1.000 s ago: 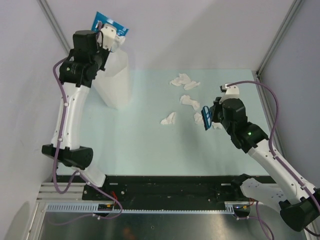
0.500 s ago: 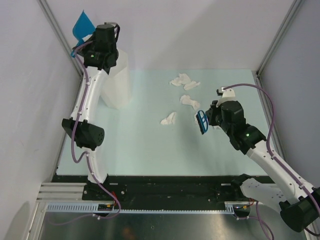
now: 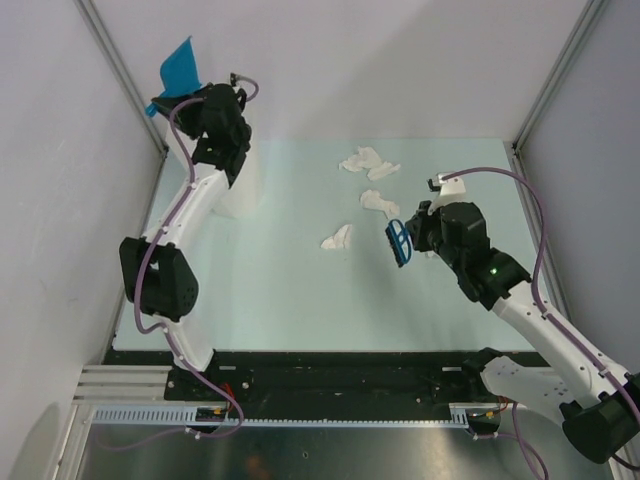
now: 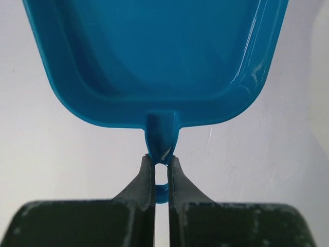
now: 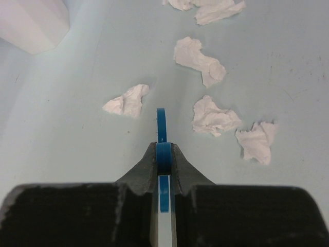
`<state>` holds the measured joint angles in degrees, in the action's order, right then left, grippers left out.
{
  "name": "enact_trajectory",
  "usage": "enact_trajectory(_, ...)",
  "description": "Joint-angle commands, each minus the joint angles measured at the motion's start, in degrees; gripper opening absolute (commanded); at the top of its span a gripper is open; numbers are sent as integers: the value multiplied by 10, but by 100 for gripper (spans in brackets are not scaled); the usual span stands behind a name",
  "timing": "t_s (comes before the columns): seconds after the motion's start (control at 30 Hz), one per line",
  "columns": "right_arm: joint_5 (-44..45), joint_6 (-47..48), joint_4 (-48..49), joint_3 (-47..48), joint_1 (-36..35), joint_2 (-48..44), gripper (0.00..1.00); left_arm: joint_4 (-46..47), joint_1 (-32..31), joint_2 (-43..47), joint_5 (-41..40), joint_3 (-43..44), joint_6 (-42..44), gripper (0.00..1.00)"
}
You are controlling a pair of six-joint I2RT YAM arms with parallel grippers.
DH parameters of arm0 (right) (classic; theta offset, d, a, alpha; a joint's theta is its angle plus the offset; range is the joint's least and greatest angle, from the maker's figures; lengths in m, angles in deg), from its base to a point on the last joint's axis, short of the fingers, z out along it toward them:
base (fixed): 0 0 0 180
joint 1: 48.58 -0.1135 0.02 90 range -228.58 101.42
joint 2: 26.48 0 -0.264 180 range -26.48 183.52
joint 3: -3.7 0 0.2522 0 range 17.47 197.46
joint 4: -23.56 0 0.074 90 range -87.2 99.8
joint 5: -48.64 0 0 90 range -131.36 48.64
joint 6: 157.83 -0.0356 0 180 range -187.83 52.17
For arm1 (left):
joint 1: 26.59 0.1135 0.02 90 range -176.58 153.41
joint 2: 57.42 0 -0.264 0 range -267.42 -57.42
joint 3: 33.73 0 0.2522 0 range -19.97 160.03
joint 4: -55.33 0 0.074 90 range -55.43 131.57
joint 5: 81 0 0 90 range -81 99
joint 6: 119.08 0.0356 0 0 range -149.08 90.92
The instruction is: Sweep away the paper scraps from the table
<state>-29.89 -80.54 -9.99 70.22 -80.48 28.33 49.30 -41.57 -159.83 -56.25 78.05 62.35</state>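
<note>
My right tool [image 5: 163,150] is clamped on the blue brush [image 5: 161,123]. The paper scraps [image 5: 213,117] lie on the worktop [image 5: 67,144] just ahead, straddling its line. My left tool [image 4: 161,165], pinching the dustpan [image 4: 154,51] by its handle, hangs well apart, so the right arm is nearer.

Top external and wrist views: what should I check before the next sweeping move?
1. Left gripper jaws shut on the blue plastic dustpan handle: ok.
2. Right gripper jaws shut on the small blue sweeping tool: ok.
3. Dustpan down on the pale mint-green table: not ok, held high near the far-left wall.
4. Crumpled white paper scraps ahead of the tool: ok, several lie loose.
5. Tool touching the table: not ok, held above it.
6. Tall white faceted bin off the sweep path: ok, far left.
</note>
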Motion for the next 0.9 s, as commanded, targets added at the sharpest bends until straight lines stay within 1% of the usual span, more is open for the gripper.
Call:
enact_trajectory(0.0,-16,21,55,1,-8,10,0,139,-2,50,6,22,52,0)
enact_trajectory(0.03,-26,29,66,0,-9,18,0,133,-6,68,28,20,40,0)
enact_trajectory(0.07,-37,39,100,-3,-11,41,0,123,-8,79,42,13,-3,0)
enact_trajectory(0.1,-67,52,124,-6,-11,56,0,73,-12,90,54,24,-63,0)
enact_trajectory(0.13,-72,82,149,-10,-9,70,0,-133,-21,106,77,53,-146,0)
enact_trajectory(0.17,-71,93,193,-12,-8,90,0,-207,-25,113,130,106,-274,0)
enact_trajectory(0.2,-68,107,234,-12,-7,125,0,-260,-30,122,151,117,-315,0)
enact_trajectory(0.23,-67,128,264,-12,-4,146,0,-316,-41,149,173,104,-340,0)
enact_trajectory(0.27,-62,157,329,-12,-4,165,0,-322,-46,170,201,84,-372,0)
enact_trajectory(0.3,-44,174,365,-12,-4,209,0,-330,-51,188,218,64,-383,0)
enact_trajectory(0.33,-37,208,401,-11,-1,231,0,-337,-60,220,230,27,-393,0)
enact_trajectory(0.37,-37,225,469,-9,1,252,0,-349,-65,236,258,11,-418,0)
enact_trajectory(0.4,-40,243,497,-5,1,298,0,-382,-72,248,280,-3,-433,0)
enact_trajectory(0.43,-43,277,520,0,-1,319,0,-406,-73,262,305,-27,-449,0)
enact_trajectory(0.47,-46,292,548,8,-2,343,0,-429,-74,287,381,-40,-478,0)
enact_trajectory(0.5,-57,310,556,23,-4,380,0,-473,-74,301,415,-55,-490,0)
enact_trajectory(0.6,-78,360,558,47,-14,430,0,-538,-74,334,539,-127,-512,0)
enact_trajectory(0.63,-87,368,543,61,-16,455,0,-547,-74,337,557,-165,-516,0)
enact_trajectory(0.7,-105,383,526,66,-32,471,0,-560,-71,339,592,-205,-527,0)
enact_trajectory(0.73,-108,384,504,66,-36,475,0,-562,-69,339,603,-244,-530,0)
enact_trajectory(0.8,-109,366,476,66,-50,469,0,-564,-59,333,633,-281,-529,0)
enact_trajectory(0.87,-147,346,424,66,-53,449,0,-565,-54,325,647,-329,-525,0)
